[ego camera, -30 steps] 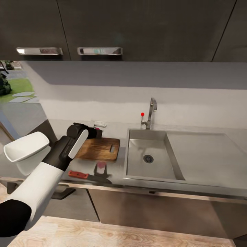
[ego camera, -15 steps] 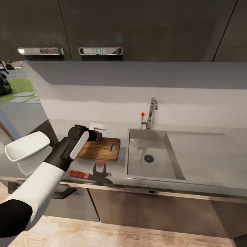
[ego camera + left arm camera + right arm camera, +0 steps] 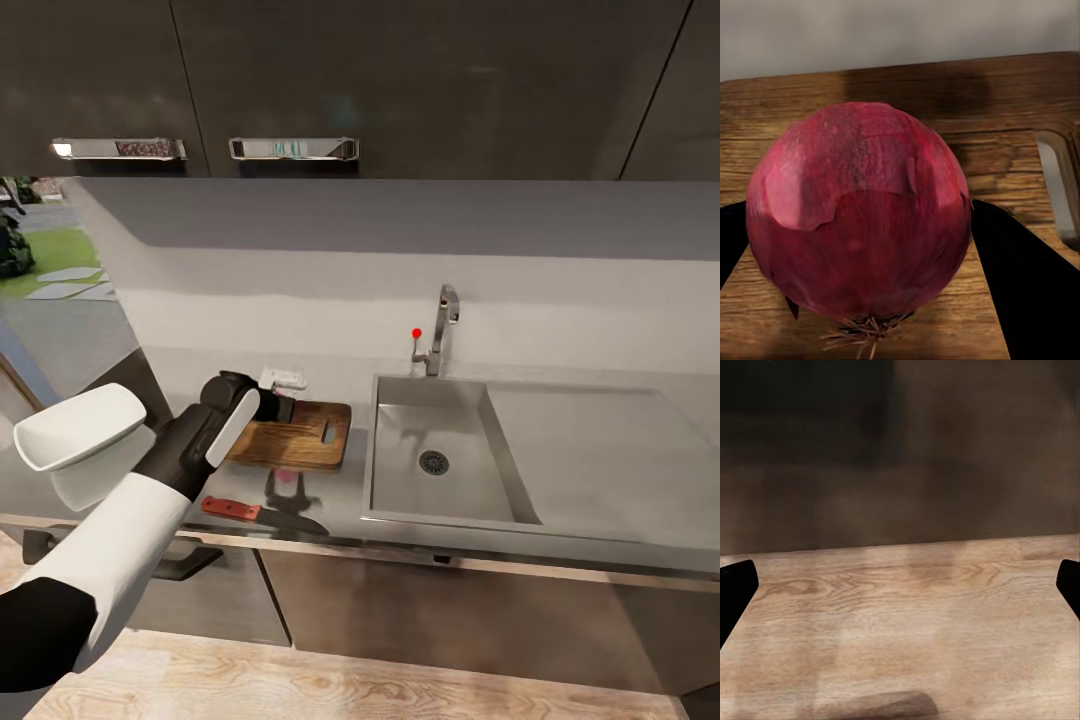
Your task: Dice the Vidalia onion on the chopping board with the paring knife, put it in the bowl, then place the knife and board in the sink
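Right now the left gripper (image 3: 862, 225) is clamped around the onion (image 3: 859, 214), a dark finger (image 3: 1020, 285) showing on either side of the red bulb, root tuft toward the camera. In the left wrist view the wood grain of the chopping board (image 3: 1005, 112) lies directly behind the onion, so the bulb hangs over the board rather than beside it; whether it touches the wood I cannot tell.

From the head camera the left gripper (image 3: 275, 405) sits over the board's end farther from the sink (image 3: 440, 455), with the chopping board (image 3: 300, 435) running lengthwise toward the basin and its slot handle at the sink end. The coming move looks like a straight lowering onto the wood, then a release.

The paring knife (image 3: 255, 512) lies on the countertop (image 3: 345, 490) in front of the board, near the counter edge, its long axis roughly parallel to the board, orange-red handle away from the sink and blade pointing toward it. The left arm is plainly the nearer one to it. The white bowl (image 3: 75, 430) sits beyond the board on the side away from the sink.

The right gripper (image 3: 900, 585) hangs open over wooden flooring, only its fingertips at the frame edges.
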Tool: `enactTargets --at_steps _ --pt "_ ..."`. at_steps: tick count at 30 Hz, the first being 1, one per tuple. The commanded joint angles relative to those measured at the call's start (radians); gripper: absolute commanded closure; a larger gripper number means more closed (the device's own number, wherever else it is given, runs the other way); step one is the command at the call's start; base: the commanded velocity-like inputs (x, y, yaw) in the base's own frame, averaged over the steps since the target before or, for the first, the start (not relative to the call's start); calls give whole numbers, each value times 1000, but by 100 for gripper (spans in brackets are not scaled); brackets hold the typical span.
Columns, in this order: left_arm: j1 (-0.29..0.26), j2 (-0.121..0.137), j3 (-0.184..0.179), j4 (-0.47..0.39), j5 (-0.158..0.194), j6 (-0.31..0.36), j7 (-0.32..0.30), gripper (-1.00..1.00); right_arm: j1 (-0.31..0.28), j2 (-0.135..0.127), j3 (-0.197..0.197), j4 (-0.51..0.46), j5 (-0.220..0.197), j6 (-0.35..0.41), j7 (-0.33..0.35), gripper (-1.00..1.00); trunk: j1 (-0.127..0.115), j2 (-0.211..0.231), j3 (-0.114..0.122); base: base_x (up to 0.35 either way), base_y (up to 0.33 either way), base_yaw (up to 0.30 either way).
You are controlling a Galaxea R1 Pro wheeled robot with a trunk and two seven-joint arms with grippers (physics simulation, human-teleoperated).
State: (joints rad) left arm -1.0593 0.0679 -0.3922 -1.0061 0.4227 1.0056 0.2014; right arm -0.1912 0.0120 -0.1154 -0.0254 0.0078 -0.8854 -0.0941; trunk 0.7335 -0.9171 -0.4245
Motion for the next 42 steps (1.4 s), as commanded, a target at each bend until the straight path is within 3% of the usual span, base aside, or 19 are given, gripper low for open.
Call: enactTargets --at_steps 1,42 --pt "-1 1 -4 1 10 2 9 100 -1 0 -4 0 1 -3 -1 -100 0 -1 -1 0 0 0" --pt "-1 -17 -4 46 11 2 9 100 -1 0 -6 -1 1 -1 -7 -100 0 -1 -1 0 0 0"
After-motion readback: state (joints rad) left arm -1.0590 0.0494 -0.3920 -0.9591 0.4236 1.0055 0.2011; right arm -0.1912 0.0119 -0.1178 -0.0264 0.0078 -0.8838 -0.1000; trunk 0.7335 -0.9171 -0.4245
